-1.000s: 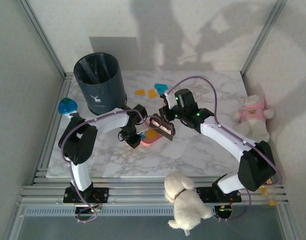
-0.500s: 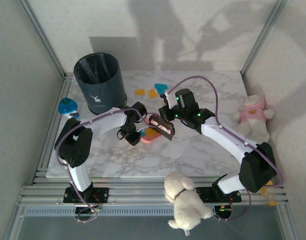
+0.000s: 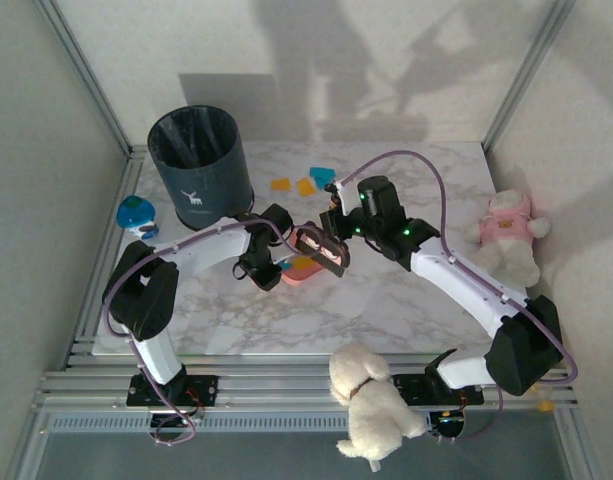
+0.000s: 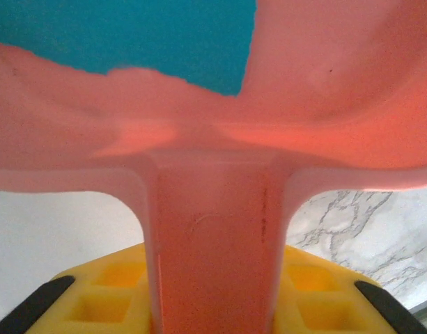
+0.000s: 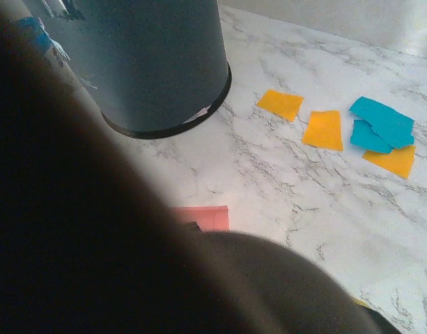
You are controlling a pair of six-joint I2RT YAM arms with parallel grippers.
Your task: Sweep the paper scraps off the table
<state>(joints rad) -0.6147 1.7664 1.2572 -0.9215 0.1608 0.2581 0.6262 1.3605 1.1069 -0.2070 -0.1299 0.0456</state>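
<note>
My left gripper (image 3: 269, 268) is shut on the handle (image 4: 210, 243) of a pink dustpan (image 3: 302, 272) that is held a little above the table (image 3: 406, 300). Its yellow finger pads (image 4: 95, 292) flank the handle. A teal scrap (image 4: 129, 35) lies inside the pan, and an orange one (image 3: 304, 263) shows there from above. My right gripper (image 3: 336, 228) is shut on a pink-backed brush (image 3: 320, 249) held just above the pan's mouth. Loose paper scraps lie behind: orange (image 5: 281, 104), orange (image 5: 322, 130), teal (image 5: 380, 125), orange (image 5: 391, 161). From above they sit at the back centre (image 3: 306, 185).
A dark grey bin (image 3: 198, 160) stands at the back left, close to the left arm. A blue-green round toy (image 3: 134, 213) sits at the left edge. A pink plush (image 3: 508, 230) lies at the right edge, a white plush (image 3: 371, 395) on the front rail.
The dustpan and the brush have risen a little together. The left arm's elbow has swung outward to the left.
</note>
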